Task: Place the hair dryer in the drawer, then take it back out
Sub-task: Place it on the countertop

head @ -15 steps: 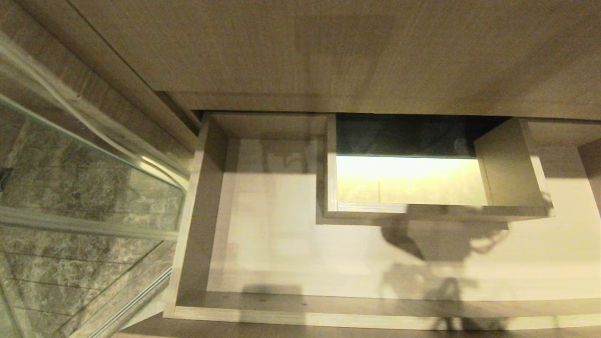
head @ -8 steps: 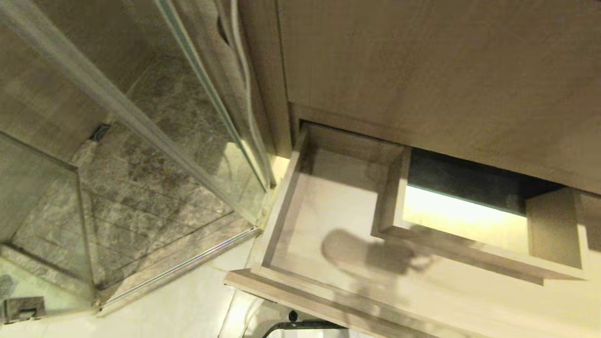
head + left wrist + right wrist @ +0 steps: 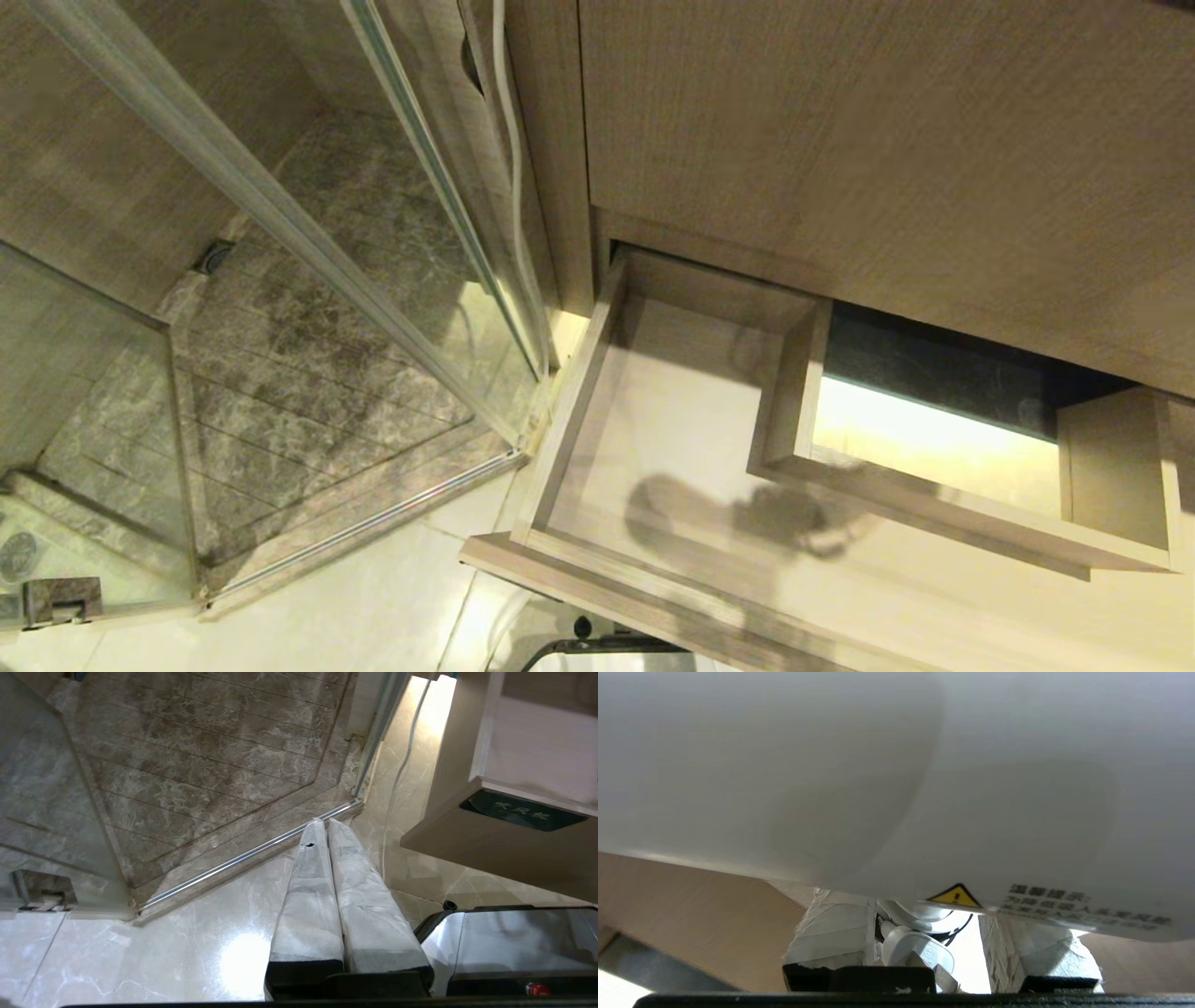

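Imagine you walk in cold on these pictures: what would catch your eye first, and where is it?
First, the open drawer pulled out of the beige cabinet, bare inside except for a shadow and a glowing rectangular cutout. Next, the white hair dryer fills the right wrist view, clamped in the right gripper. Left of the drawer stands a glass shower enclosure over dark marble.

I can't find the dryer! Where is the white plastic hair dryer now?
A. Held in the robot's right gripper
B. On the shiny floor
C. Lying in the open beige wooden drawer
A: the white plastic hair dryer sits between the right gripper's taped fingers.
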